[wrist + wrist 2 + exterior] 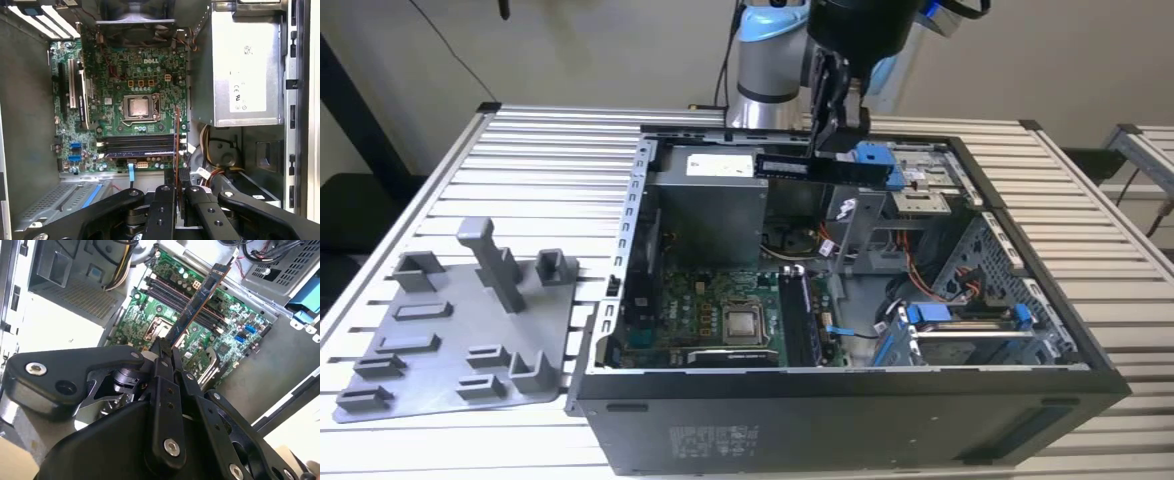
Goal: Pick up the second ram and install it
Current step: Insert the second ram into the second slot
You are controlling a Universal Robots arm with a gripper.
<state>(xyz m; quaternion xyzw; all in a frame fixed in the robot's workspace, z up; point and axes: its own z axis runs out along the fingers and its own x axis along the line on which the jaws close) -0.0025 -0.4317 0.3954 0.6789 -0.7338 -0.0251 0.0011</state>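
Hand pinching second ram over the open case

Hand (165, 347) is pressed together on the second ram (197, 302), which sticks out past the fingertips. The memory slots (140, 145) on the motherboard inside the case (854, 385) lie below the hand. The stick's long axis looks crosswise to the slots and isn't seated. The grey fixture plate (454, 350) is well apart on the table (547, 150).

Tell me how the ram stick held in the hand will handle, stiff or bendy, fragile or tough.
The second ram looks stiff: it juts straight from the hand without sagging. Probably light, being so thin. Likely fragile, as an exposed circuit board.
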